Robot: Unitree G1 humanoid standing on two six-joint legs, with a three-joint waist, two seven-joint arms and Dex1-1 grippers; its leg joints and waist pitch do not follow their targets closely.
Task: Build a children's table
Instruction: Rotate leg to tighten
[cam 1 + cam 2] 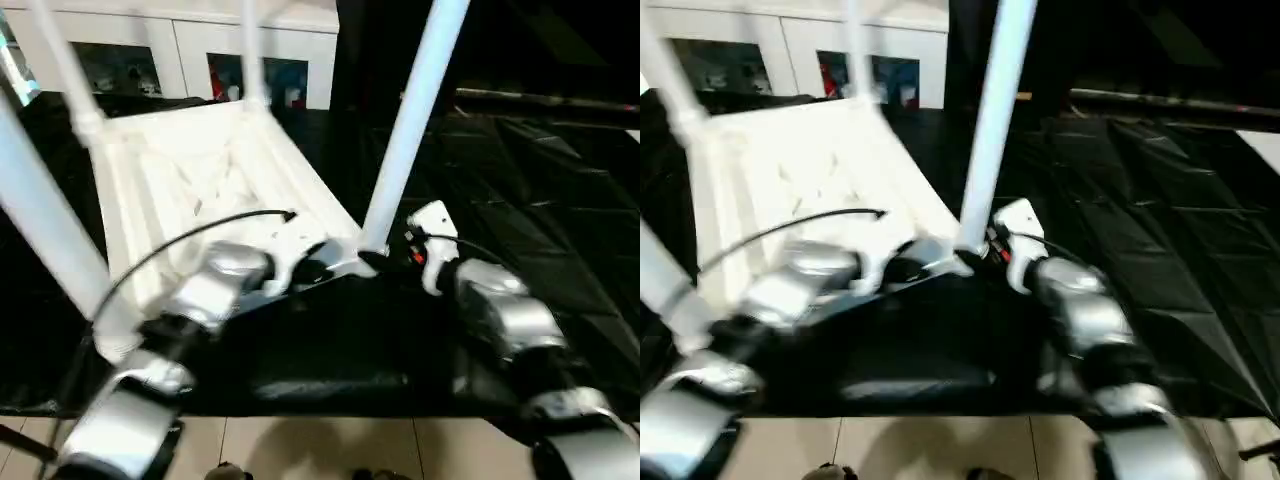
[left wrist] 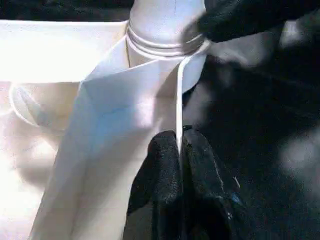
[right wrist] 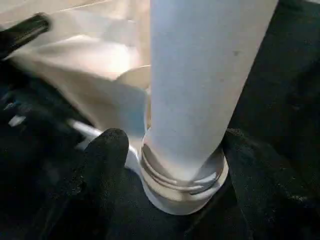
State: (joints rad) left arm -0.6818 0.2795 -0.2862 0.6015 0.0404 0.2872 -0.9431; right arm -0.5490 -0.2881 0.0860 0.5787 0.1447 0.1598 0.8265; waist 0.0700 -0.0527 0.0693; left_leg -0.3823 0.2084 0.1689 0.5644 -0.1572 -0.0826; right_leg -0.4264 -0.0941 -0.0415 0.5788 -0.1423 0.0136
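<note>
Pinching the thin rim of the tabletop (image 2: 125,100), the left gripper (image 2: 180,165) has its two black fingers pressed together with the white edge between them, right at the near corner. Just beyond these fingers stands the corner socket (image 2: 165,45), and a leg (image 1: 415,120) rises out of it, a ringed collar showing where it enters.

On the other side of the same leg is the right gripper (image 3: 175,165). Its fingers (image 3: 102,165) stand apart, one on each side of the leg's base, close to the collar; whether they touch it I cannot tell. A black fingertip of this gripper shows beside the collar in the left wrist view.

Farther out from the grippers, the tabletop lies upside down on a black mat (image 1: 520,180), its ribbed underside facing up. Three more legs stand in the other corners: one near the left arm (image 1: 45,230), and two at the far end (image 1: 65,70). Behind the mat is a white cabinet (image 1: 190,45).
</note>
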